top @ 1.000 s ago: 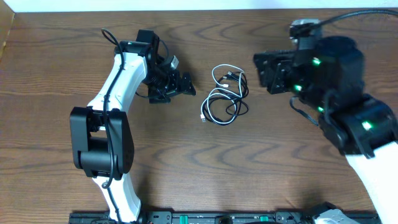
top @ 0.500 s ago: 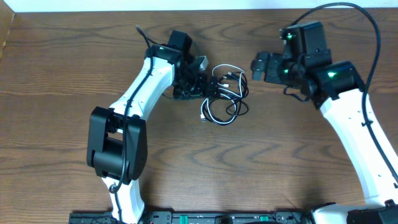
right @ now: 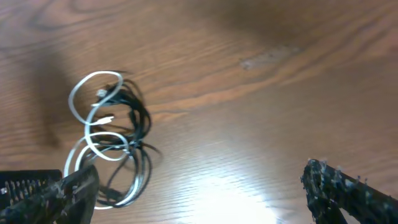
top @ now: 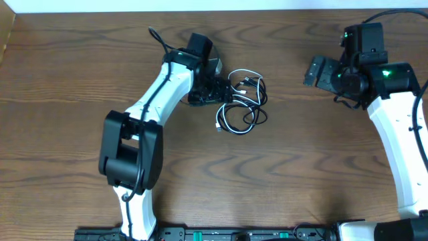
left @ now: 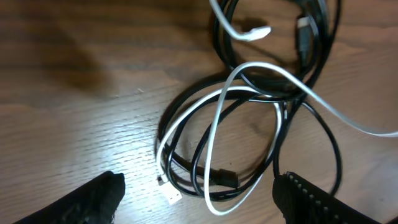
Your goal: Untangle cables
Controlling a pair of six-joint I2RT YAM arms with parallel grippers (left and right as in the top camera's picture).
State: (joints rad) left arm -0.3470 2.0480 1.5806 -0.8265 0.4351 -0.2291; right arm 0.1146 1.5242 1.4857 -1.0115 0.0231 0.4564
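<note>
Once nearer cables (top: 242, 100), right gripper (top: 313, 72), seemingly open.

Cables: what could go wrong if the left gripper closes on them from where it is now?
1. The white cable and black cables cross each other between the fingers of the open left gripper. It may pinch several strands and drag them all together.
2. The right gripper is open and away from the cables, so nothing holds them down. A pull may only tighten the loops.
</note>
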